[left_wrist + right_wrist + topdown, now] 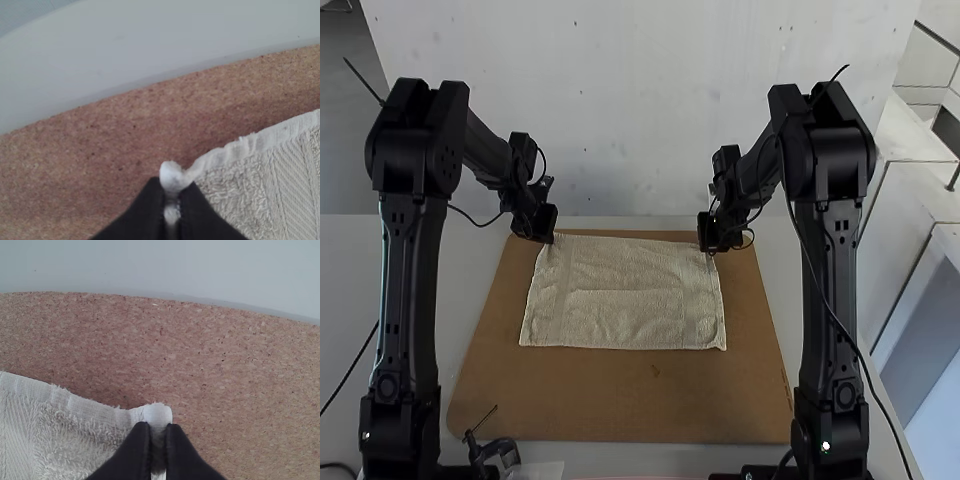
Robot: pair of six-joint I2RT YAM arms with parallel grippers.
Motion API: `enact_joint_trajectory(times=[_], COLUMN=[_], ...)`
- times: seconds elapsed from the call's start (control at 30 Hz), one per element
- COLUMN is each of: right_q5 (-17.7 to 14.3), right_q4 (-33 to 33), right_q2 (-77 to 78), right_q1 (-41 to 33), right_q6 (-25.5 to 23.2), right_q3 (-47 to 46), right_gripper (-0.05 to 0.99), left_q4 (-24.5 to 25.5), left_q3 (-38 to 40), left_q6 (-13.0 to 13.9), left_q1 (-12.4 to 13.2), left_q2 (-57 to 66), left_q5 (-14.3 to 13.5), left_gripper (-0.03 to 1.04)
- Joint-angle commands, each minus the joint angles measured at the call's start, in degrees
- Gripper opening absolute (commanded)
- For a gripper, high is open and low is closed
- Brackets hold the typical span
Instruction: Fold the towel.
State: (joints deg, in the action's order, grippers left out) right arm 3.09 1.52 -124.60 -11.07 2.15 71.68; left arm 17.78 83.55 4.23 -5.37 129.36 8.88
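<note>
The cream towel [630,300] lies spread as a rectangle on the brown cork board. At its far left corner in the high view is my left gripper [549,236]; at the far right corner is my right gripper [706,246]. In the left wrist view the left gripper [172,200] is shut on a corner of the towel [240,195], a small tip poking up between its black fingers. The right wrist view has the right gripper [158,440] shut on the other corner of the towel [70,435].
The cork board [620,405] extends past the towel on all sides, on a pale table [485,260]. A small black device [495,452] with a thin rod sits at the board's near left edge. Cables hang along both arms.
</note>
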Motion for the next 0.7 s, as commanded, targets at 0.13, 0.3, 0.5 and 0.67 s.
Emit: enact_joint_trajectory(times=[0.13,0.3,0.5,0.67], right_q5=[1.5,1.5,1.5,1.5], right_q4=[-1.3,-2.1,-2.1,-1.4], right_q2=[-0.5,1.1,5.2,8.6], right_q1=[0.1,0.6,1.1,1.3], right_q6=[-0.2,-0.6,-0.6,-0.5], right_q3=[-1.5,-1.8,-2.0,-2.6], right_gripper=[0.02,0.02,0.02,0.02], left_q4=[0.2,0.2,0.2,0.2], left_q3=[0.5,0.3,-1.4,-3.5], left_q6=[0.2,0.1,0.2,0.4], left_q1=[1.1,1.1,1.0,0.7], left_q2=[0.7,-0.6,-3.7,-7.5], left_q5=[-1.2,-1.0,-1.0,-0.9], left_gripper=[0.02,0.02,0.02,0.01])
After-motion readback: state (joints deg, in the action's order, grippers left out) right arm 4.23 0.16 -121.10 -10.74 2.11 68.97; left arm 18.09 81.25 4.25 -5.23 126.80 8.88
